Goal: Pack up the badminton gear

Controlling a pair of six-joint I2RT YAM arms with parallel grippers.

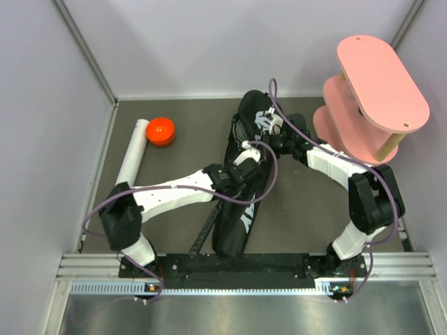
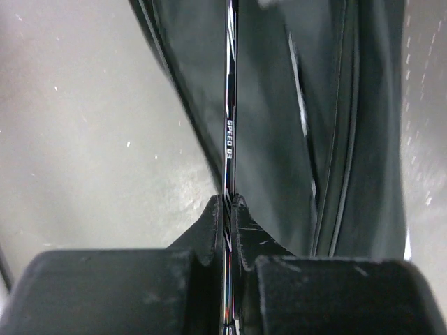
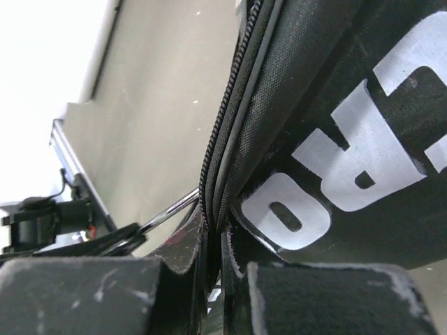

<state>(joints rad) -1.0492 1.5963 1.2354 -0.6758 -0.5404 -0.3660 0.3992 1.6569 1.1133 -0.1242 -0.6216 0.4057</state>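
Grey table (image 1: 307, 209) carries the black bag (image 1: 234, 234) at its middle, lying lengthwise from near edge to back, wide head farthest. Left gripper (image 2: 228, 209) clamps a racket shaft (image 2: 229, 125) running alongside it; right gripper (image 3: 213, 234) pinches the bag's zipper edge.

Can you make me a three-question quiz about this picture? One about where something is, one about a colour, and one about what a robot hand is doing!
1. Where is the cap?
A. beside the tube
B. stuck on the tube
C. under the tube

2. What colour is the shelf?
A. blue
B. pink
C. green

3. The left gripper is
A. wide open
B. shut on nothing
C. shut on a racket

Answers:
1. A: it lies off the tube, next to its far end.
2. B: all the tiers are pink.
3. C: the thin shaft runs through its closed jaws.
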